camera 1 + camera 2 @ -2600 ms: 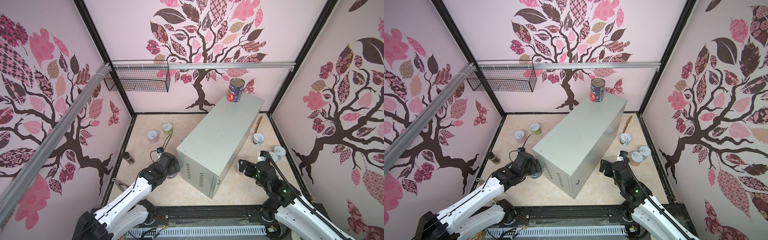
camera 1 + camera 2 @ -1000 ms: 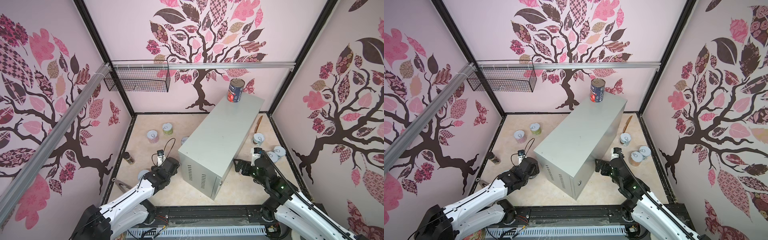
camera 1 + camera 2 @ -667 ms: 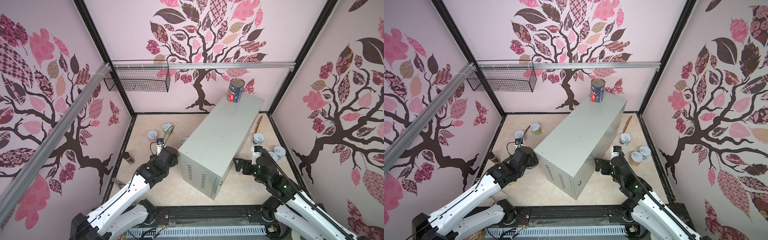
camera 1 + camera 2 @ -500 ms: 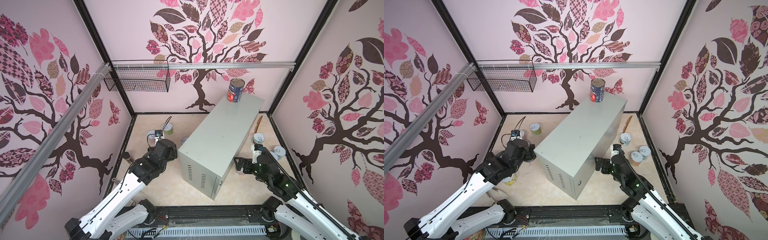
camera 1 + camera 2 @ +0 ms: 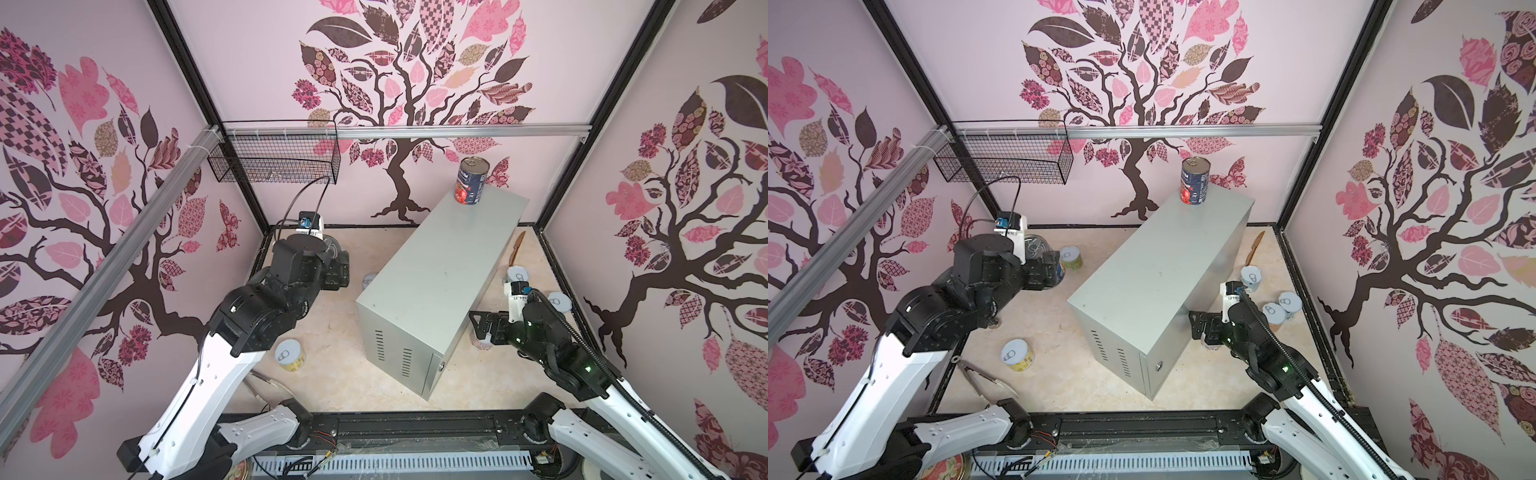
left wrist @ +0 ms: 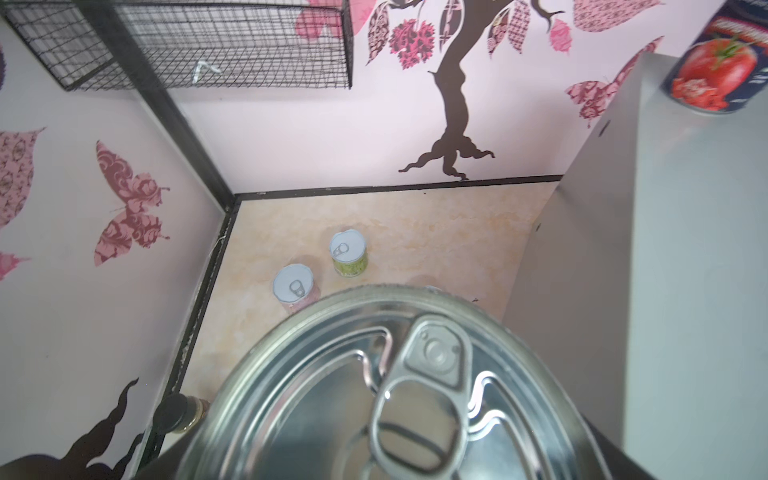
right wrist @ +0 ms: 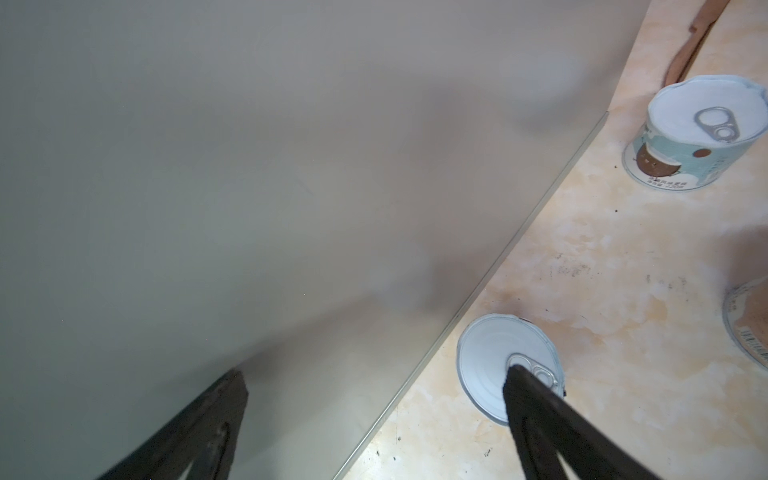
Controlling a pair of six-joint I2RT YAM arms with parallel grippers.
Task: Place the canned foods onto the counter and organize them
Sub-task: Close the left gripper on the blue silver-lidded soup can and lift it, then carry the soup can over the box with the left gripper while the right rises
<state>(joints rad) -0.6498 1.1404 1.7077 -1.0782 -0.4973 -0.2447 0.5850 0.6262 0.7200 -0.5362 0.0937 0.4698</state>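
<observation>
The grey counter [image 5: 440, 282] stands slanted mid-floor, with a tall blue-red can [image 5: 471, 183] on its far end. My left gripper [image 5: 1047, 272] is raised left of the counter, shut on a second tall can [image 5: 1037, 247]; its silver lid [image 6: 395, 395] fills the left wrist view. My right gripper [image 5: 484, 328] is open by the counter's right side [image 7: 249, 166], above a short can [image 7: 490, 365]. Short cans stand on the floor: yellow [image 5: 291, 353], green [image 6: 348, 253], pink [image 6: 293, 286], and several at the right [image 5: 1252, 276].
A black wire basket [image 5: 274, 153] hangs on the back-left rail. Metal tongs [image 5: 984, 378] lie at the front left, a wooden knife [image 5: 519, 245] at the back right, and a small brown jar [image 6: 178, 413] by the left wall.
My left arm has lifted the tall can from the floor near the counter's front-left corner and carried it up and back. The right arm has hardly moved.
</observation>
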